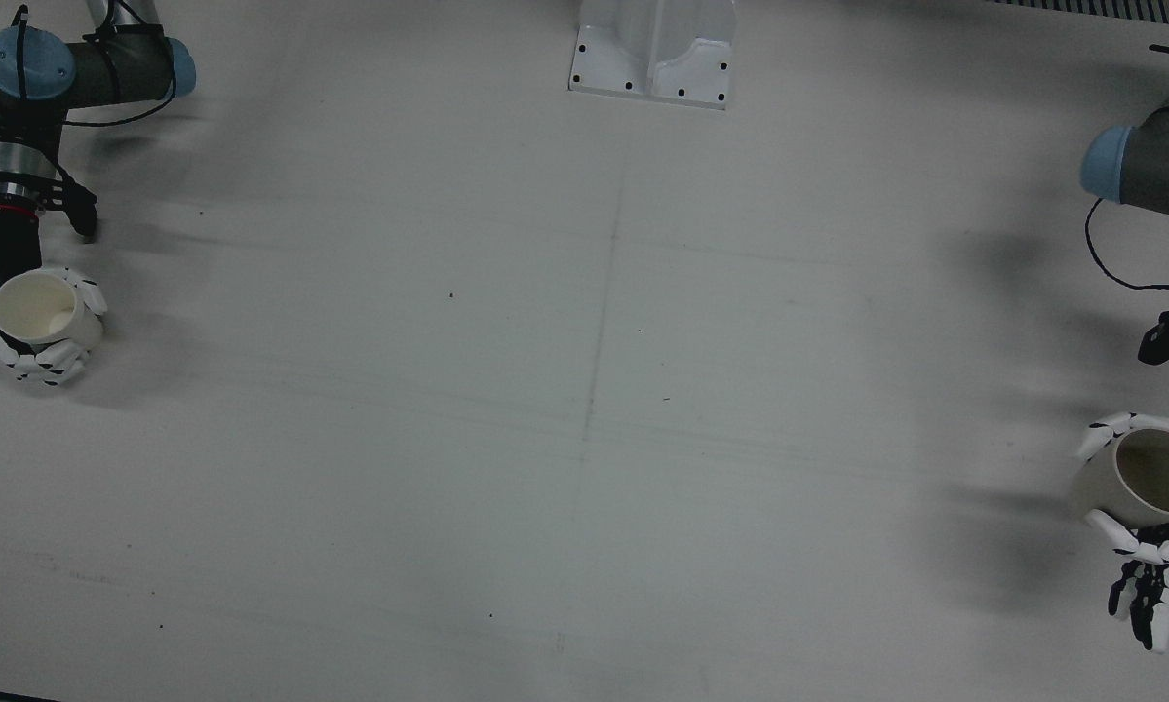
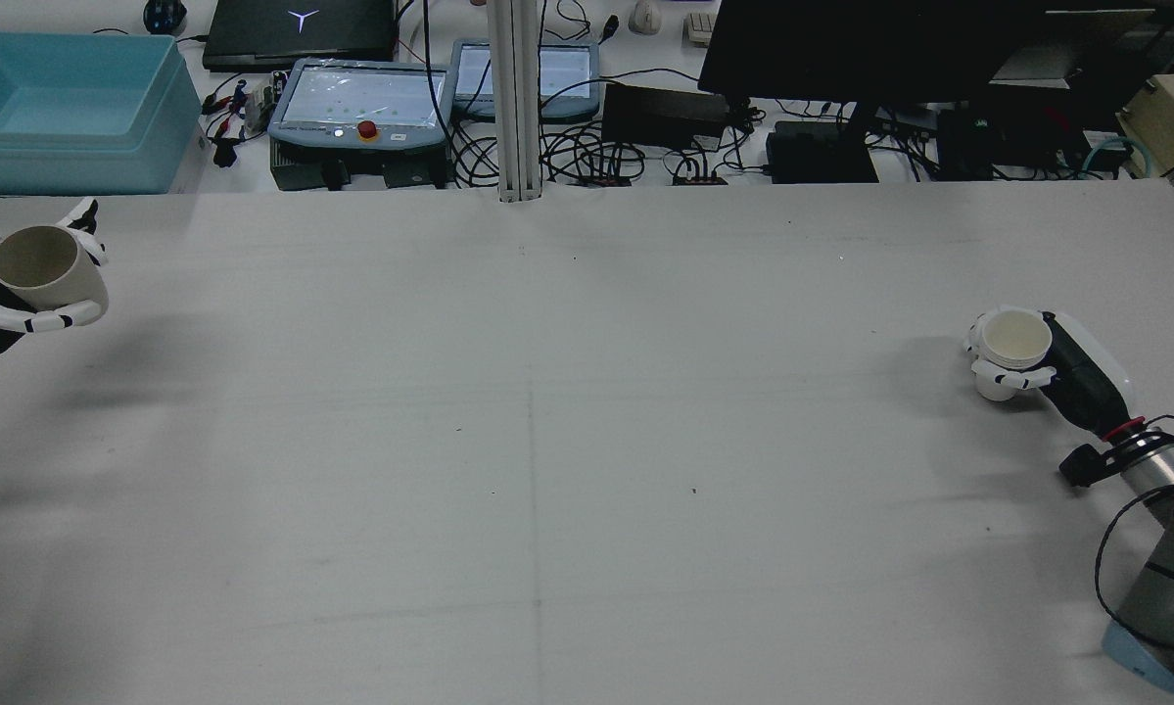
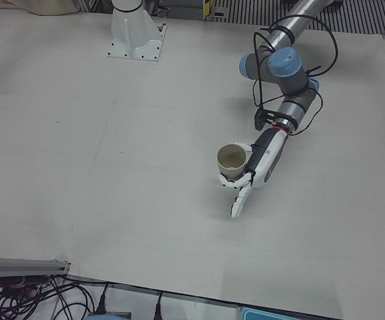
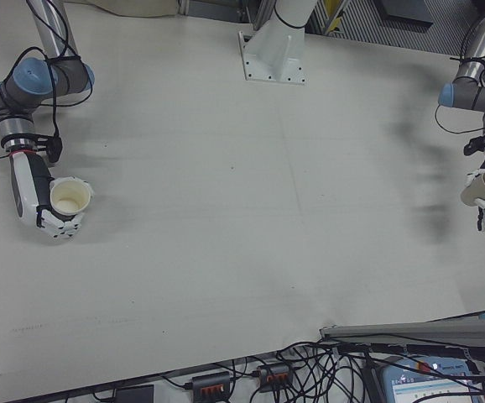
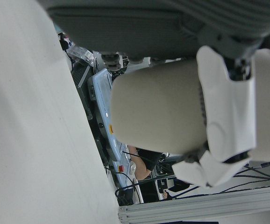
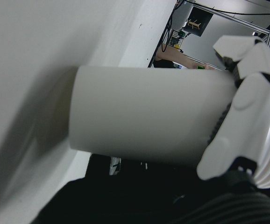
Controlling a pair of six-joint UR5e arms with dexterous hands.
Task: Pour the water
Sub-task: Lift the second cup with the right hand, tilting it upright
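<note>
- Rear view: a wide grey bench (image 2: 547,441) lies bare between both hands.
- Left hand (image 2: 19,304) grips a beige cup (image 2: 43,266), lifted, far from the other.
- Right hand (image 2: 1022,367) grips a white cup (image 2: 1012,343).
- Pouring seems not yet begun; cups must meet.

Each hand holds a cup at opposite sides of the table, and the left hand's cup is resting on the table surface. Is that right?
Not quite. The left hand holds its cup lifted clear of the table; the rear view shows its shadow lying apart below it. The rest stands: the right hand holds the other cup at the opposite side.
</note>
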